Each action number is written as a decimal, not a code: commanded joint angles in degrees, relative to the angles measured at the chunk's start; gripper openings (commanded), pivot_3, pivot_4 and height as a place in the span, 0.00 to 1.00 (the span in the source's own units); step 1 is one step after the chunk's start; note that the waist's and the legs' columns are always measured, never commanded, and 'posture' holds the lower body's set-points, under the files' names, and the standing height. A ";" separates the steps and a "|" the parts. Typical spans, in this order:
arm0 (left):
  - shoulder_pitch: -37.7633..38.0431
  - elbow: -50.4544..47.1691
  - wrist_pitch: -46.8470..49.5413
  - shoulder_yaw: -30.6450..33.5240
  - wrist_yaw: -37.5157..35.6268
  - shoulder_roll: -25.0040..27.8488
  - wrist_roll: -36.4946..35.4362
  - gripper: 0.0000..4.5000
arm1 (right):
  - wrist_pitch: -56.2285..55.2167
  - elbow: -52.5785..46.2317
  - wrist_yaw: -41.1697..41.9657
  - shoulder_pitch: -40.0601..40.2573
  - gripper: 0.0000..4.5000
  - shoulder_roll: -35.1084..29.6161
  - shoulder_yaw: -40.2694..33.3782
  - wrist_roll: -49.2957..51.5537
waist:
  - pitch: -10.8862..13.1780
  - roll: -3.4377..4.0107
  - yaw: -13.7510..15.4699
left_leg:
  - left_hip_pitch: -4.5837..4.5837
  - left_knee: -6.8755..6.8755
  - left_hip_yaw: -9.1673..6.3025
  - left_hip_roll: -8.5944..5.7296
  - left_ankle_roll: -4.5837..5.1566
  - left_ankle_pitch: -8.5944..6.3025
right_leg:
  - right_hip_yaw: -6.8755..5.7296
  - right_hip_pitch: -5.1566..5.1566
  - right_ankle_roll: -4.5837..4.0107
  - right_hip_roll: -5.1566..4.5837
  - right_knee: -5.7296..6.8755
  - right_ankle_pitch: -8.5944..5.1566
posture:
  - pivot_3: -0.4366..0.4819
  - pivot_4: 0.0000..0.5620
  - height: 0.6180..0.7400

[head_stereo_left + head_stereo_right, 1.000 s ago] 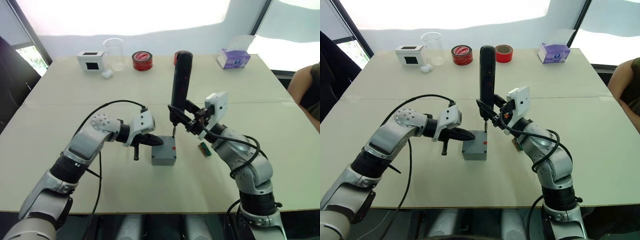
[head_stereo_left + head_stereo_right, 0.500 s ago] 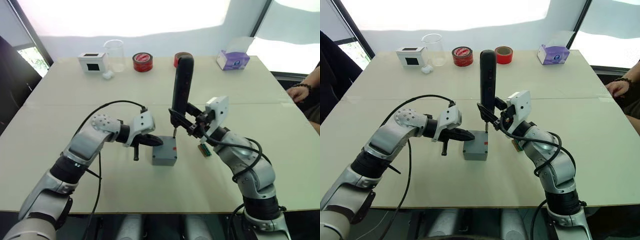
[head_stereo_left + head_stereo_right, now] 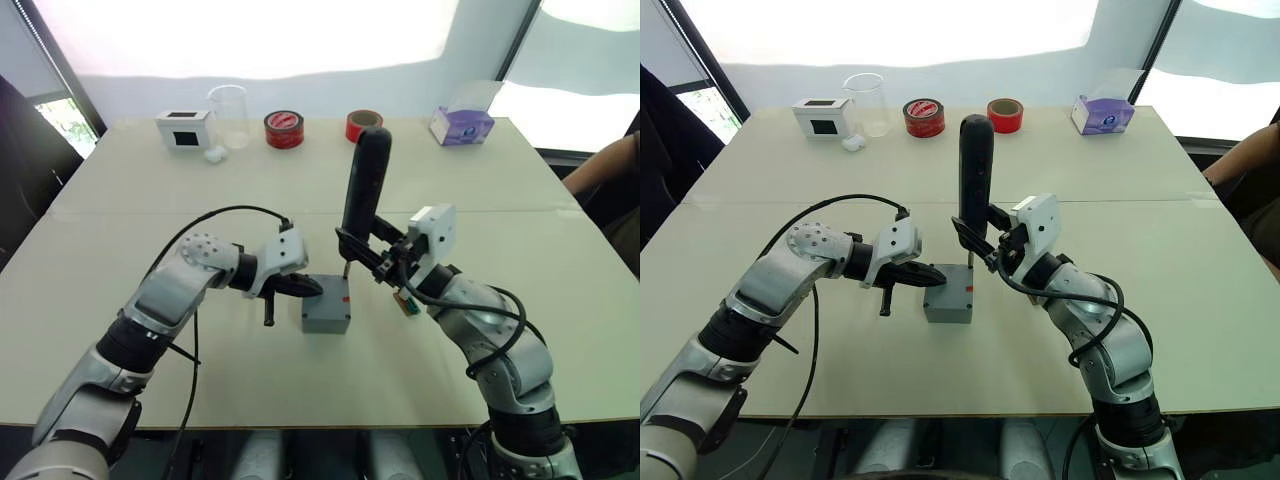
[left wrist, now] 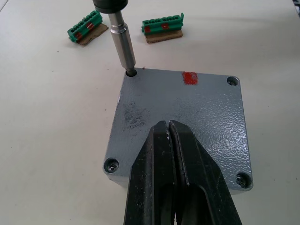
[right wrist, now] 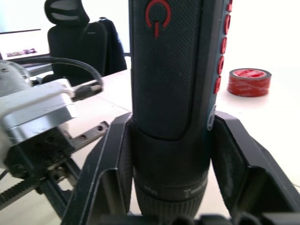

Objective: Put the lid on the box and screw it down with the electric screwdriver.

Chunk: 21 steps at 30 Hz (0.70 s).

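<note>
The lid (image 4: 183,112) sits on the box (image 3: 326,318); the right tool (image 3: 364,252) grips the screwdriver (image 3: 362,190), bit in the far-right corner hole, while the left tool (image 4: 177,176) (fingers closed) presses down. Next: drive straight.

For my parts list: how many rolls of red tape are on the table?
2. Both stand at the far edge of the table: one roll beside the clear beaker, the other roll further right, toward the tissue box. None looks hidden.

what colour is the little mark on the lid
Red, a small rectangular patch on the grey lid near its far edge; the left wrist view shows it best.
</note>
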 commanded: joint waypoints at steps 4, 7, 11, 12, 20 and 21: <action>0.88 -0.99 0.36 -0.86 -0.55 0.35 0.47 0.00 | 3.14 3.08 0.74 2.42 0.40 -0.38 2.34 -0.18 | -0.01 0.00 0.02 | 0.00 0.00 0.00 0.00 0.00 0.00 | 0.00 0.00 -0.01 0.00 0.00 0.00 | 0.48 0.27 1.00; 0.94 -0.92 0.32 -0.81 -0.59 0.42 0.52 0.00 | 3.05 3.17 0.69 2.12 0.40 -0.50 2.40 -0.51 | -0.01 0.00 0.03 | 0.00 -0.01 0.00 0.00 0.00 0.00 | 0.00 0.00 -0.01 -0.01 0.00 -0.01 | 0.48 0.27 1.00; 1.13 -0.88 0.26 -0.75 -0.72 0.60 0.51 0.00 | 3.10 3.12 0.55 1.12 0.40 -0.67 1.94 -0.71 | -0.01 0.00 0.04 | 0.00 -0.01 0.00 0.00 0.00 0.00 | 0.00 0.00 -0.01 -0.01 -0.01 -0.01 | 0.48 0.27 1.00; 1.19 -0.87 0.24 -0.78 -0.73 0.61 0.54 0.00 | 3.16 3.12 0.62 0.98 0.40 -0.73 1.83 -0.60 | -0.01 0.00 0.04 | 0.00 -0.01 0.00 0.00 0.00 0.00 | 0.00 0.00 -0.01 -0.01 -0.01 -0.01 | 0.48 0.27 1.00; 1.84 -1.29 0.27 -0.62 -0.64 0.88 0.53 0.00 | 3.24 2.10 2.27 -0.86 0.40 -1.92 1.30 0.54 | -0.01 0.00 0.06 | 0.00 -0.03 -0.01 0.01 0.00 0.00 | -0.01 0.00 -0.02 -0.03 -0.03 -0.01 | 0.48 0.27 1.00; 1.94 -1.39 0.28 -0.61 -0.63 0.92 0.51 0.00 | 3.40 1.80 2.38 -1.31 0.40 -1.95 0.94 1.01 | -0.01 0.00 0.05 | 0.00 -0.03 -0.01 0.01 0.00 -0.01 | -0.01 0.00 -0.02 -0.03 -0.03 -0.01 | 0.48 0.27 1.00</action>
